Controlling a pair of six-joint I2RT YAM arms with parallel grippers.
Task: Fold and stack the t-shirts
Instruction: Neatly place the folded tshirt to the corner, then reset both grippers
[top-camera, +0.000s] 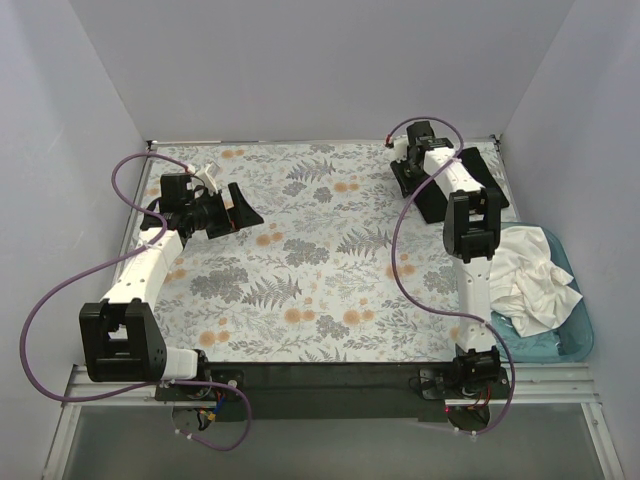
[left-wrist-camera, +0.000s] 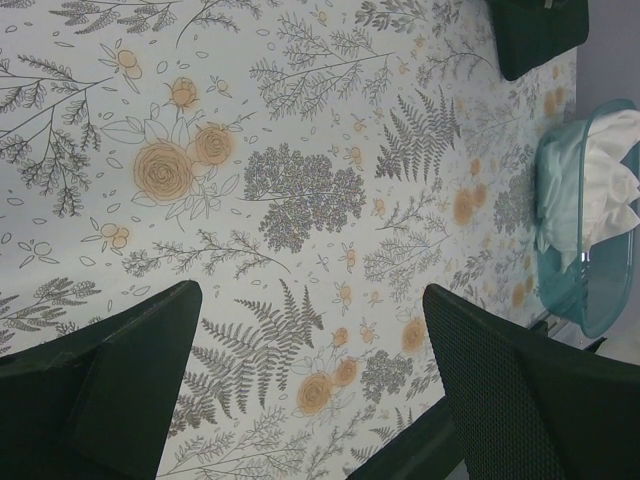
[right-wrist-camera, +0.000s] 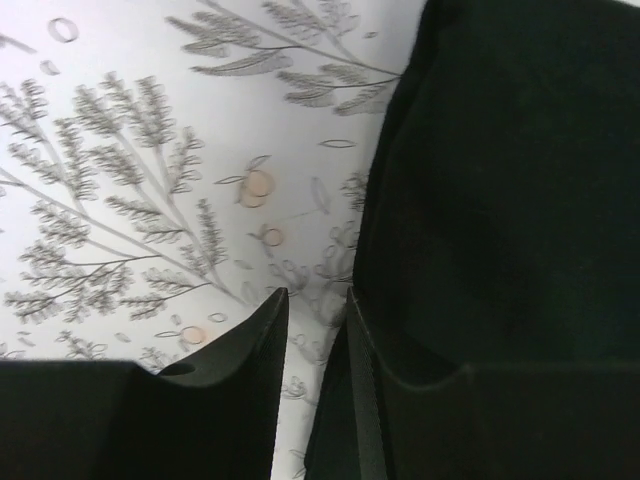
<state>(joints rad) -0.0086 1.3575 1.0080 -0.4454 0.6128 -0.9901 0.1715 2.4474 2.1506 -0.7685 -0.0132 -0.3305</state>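
Note:
A folded black t-shirt (top-camera: 492, 178) lies at the back right of the floral cloth, partly hidden by my right arm. It also shows in the right wrist view (right-wrist-camera: 500, 180) and the left wrist view (left-wrist-camera: 535, 35). Crumpled white t-shirts (top-camera: 535, 275) fill the teal tub and show in the left wrist view (left-wrist-camera: 610, 170). My right gripper (top-camera: 403, 178) sits low at the black shirt's left edge. In its wrist view (right-wrist-camera: 315, 300) the jaws stand a narrow gap apart with floral cloth and the black shirt's edge between them. My left gripper (top-camera: 243, 212) is wide open and empty above the cloth (left-wrist-camera: 310, 300).
The grey-and-orange floral cloth (top-camera: 310, 260) covers the table. The teal tub (top-camera: 585, 335) stands at the right edge, also in the left wrist view (left-wrist-camera: 590, 300). White walls close in the left, back and right. Purple cables loop off both arms.

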